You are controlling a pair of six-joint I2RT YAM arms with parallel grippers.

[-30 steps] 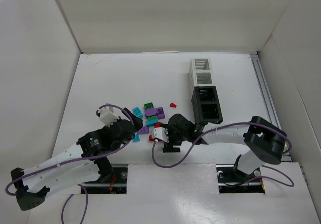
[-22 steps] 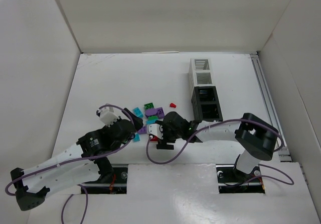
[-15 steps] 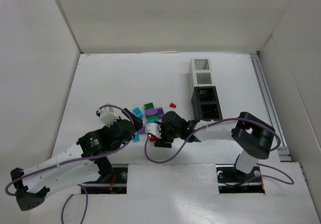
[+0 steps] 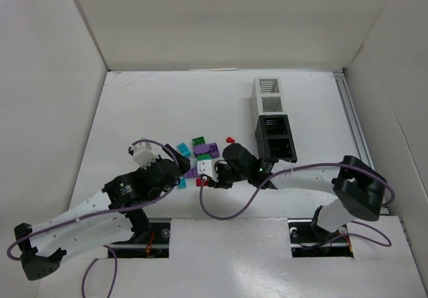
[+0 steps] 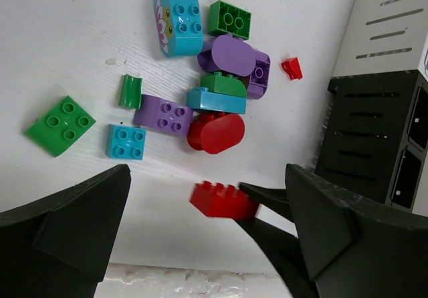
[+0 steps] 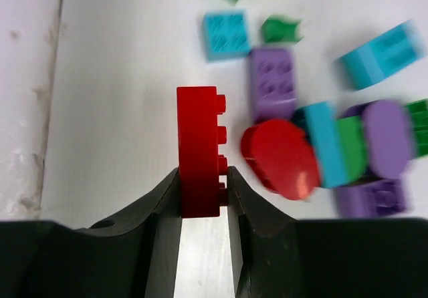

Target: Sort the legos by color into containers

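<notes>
My right gripper (image 6: 202, 178) is shut on a red four-stud brick (image 6: 199, 151), held on edge just above the table, near the front of the lego pile (image 4: 200, 152). The left wrist view shows the same red brick (image 5: 221, 201) pinched between the right fingers (image 5: 267, 204). Loose legos in that view include a red rounded piece (image 5: 215, 132), a purple brick (image 5: 164, 113), a cyan brick (image 5: 126, 141) and a green brick (image 5: 60, 125). My left gripper (image 5: 207, 171) hovers open over the pile's near left side. The containers, white (image 4: 267, 94) and black (image 4: 274, 141), stand in a row right of the pile.
White walls box in the table on three sides. A metal rail (image 4: 354, 131) runs along the right edge. A tiny red piece (image 4: 229, 139) lies between the pile and the black bins. Purple cables loop around both arms.
My right gripper has closed on the red brick and drawn it slightly left and off the table. The left arm has stayed still and open.
</notes>
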